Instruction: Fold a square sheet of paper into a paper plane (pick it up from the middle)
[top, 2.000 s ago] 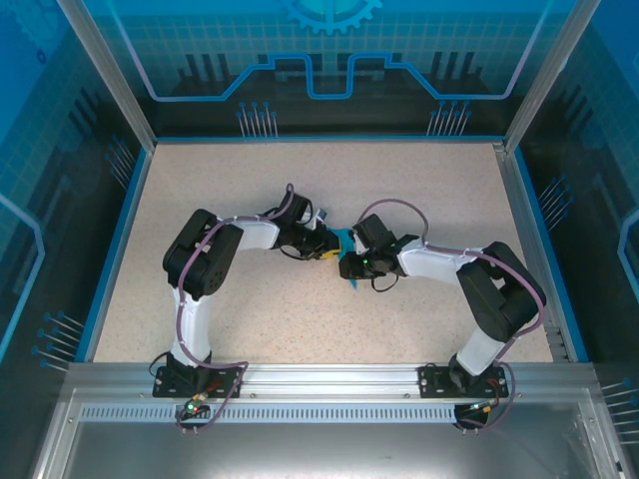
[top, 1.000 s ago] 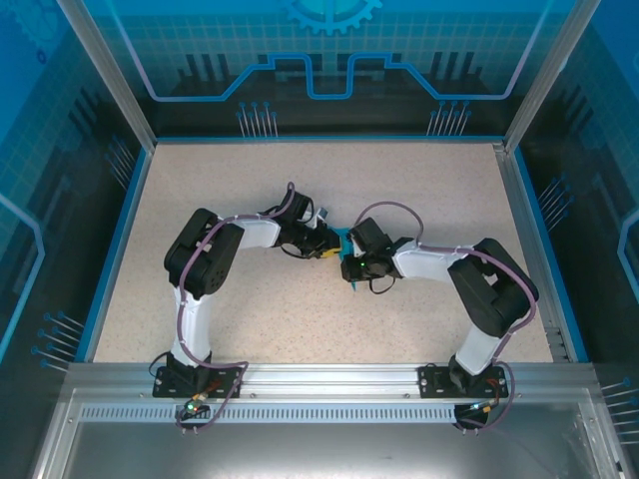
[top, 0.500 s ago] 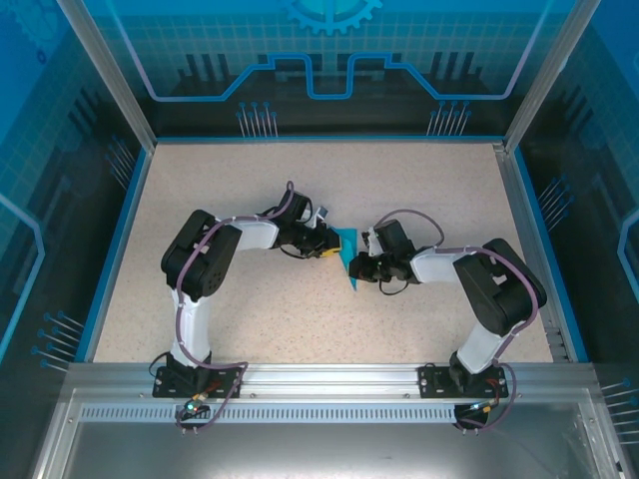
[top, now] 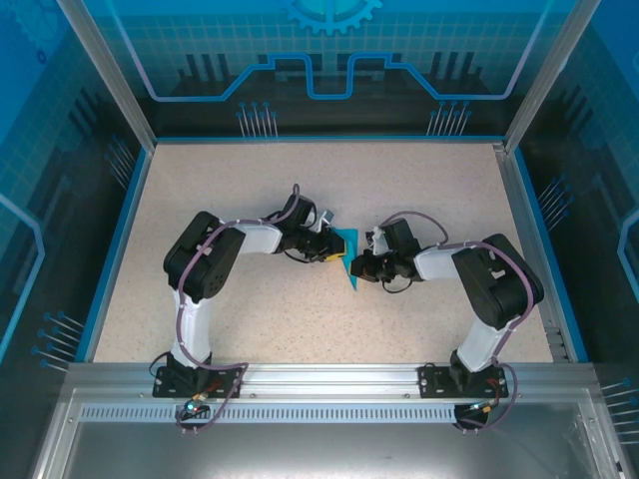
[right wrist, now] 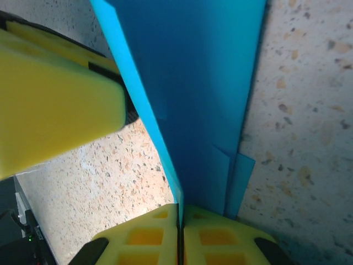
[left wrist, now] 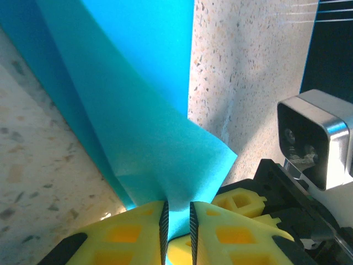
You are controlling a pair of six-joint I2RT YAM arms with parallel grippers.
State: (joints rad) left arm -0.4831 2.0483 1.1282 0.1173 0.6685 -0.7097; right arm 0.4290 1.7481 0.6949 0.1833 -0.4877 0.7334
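Left fingers (left wrist: 129, 234) and right fingers (right wrist: 220, 237) pinch paper plane (left wrist: 138, 99) from opposite sides, at table (top: 419, 190) centre.

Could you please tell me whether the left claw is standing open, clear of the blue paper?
No, the left claw is pinched shut on a raised flap of the blue paper.

The folded paper (top: 346, 249) is a plain turquoise-blue, darker where its layers lie in shade. The tabletop (top: 419, 190) is pale beige, flecked with fine brown and grey speckles. The left tool (left wrist: 177, 212) and right tool (right wrist: 180, 212) have bright yellow fingers edged in black. The arms (top: 205, 261) are black and white, with purple cables (top: 183, 329). The blue walls (top: 329, 60) carry lighter grid and line patterns.
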